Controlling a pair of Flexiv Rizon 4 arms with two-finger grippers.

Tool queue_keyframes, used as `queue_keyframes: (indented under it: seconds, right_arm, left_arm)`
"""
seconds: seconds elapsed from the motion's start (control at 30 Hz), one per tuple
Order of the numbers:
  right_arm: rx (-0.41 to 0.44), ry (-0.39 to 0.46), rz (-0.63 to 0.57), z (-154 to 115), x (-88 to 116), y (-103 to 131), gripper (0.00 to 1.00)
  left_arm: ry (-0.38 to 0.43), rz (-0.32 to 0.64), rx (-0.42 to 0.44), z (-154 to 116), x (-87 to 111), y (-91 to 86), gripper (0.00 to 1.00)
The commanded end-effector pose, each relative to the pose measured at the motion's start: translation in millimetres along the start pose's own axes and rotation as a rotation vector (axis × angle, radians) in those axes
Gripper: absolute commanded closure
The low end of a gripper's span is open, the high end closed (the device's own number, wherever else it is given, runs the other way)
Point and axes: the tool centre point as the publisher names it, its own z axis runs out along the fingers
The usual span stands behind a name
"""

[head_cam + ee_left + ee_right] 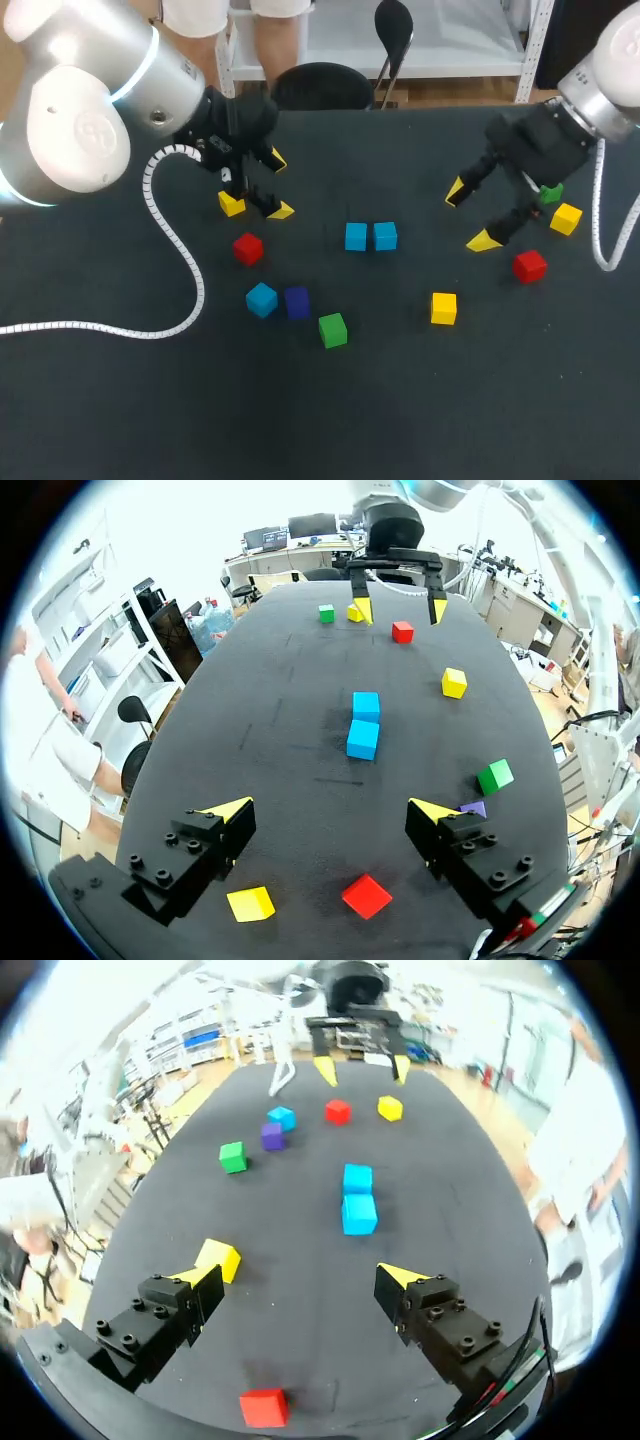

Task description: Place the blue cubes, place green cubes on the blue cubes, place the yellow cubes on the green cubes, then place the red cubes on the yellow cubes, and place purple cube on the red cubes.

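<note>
- Left gripper [279,186]: fingers wide apart, holding nothing, just beside a yellow cube [231,204].
- Right gripper [470,215]: spread open, empty, near a red cube [530,265]; seemingly a green cube [551,192] is half-hidden behind it.
- 2 blue cubes [356,236] sit side by side mid-table.
- A 3rd blue cube [261,299] sits just beside the purple cube [297,301].

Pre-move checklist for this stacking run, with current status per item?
1. Left gripper open, empty: ok.
2. Right gripper open, empty: ok.
3. Two blue cubes side by side mid-table, tops bare: ok.
4. Third blue cube with them: not ok, it sits apart beside the purple cube.
5. Green cube near the purple one clear to grasp: ok.
6. Other green cube clear: cannot tell, partly hidden behind the right gripper.
</note>
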Motion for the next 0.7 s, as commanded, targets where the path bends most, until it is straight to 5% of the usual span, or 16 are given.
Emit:
queue_keyframes:
  seconds: [0.03,0.7]
  right_arm:
    - [0.002,-0.021,-0.014,0.6,1.8,-1.6,0.00]
    - [-0.004,-0.016,0.045,4.0,-3.2,-11.1,0.00]
  left_arm:
    - [-0.001,0.001,0.001,-0.1,0.6,0.5,0.00]
    - [-0.001,0.001,0.001,-0.1,0.6,0.5,0.00]
